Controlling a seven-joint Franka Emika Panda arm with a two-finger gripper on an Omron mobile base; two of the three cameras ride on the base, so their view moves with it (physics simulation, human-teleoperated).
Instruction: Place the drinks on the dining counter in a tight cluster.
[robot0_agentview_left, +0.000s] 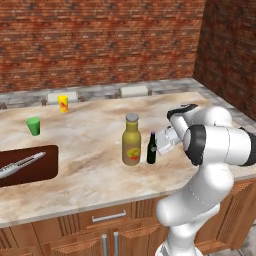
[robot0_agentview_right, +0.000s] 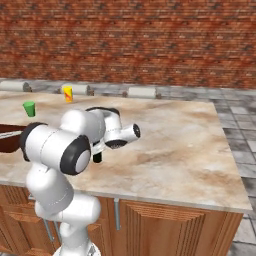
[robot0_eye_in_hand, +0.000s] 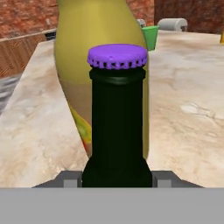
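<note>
A small dark bottle with a purple cap (robot0_agentview_left: 151, 148) stands upright on the dining counter (robot0_agentview_left: 85, 140), right beside the tall olive-yellow bottle (robot0_agentview_left: 131, 141) with its grey cap. My gripper (robot0_agentview_left: 156, 146) reaches in from the right and is shut on the dark bottle's lower body. In the hand view the dark bottle (robot0_eye_in_hand: 117, 127) sits between the fingertips (robot0_eye_in_hand: 70, 178), and the olive-yellow bottle (robot0_eye_in_hand: 96, 57) rises just behind it, almost touching. The right base view shows the dark bottle's base (robot0_agentview_right: 97, 158) under my arm.
A small green cup (robot0_agentview_left: 33, 126) and a small yellow cup (robot0_agentview_left: 63, 103) stand at the far left of the counter. A dark cutting board with a metal knife lies at the left edge. A brick wall backs the counter. Bare counter stretches to the right (robot0_agentview_right: 185, 145).
</note>
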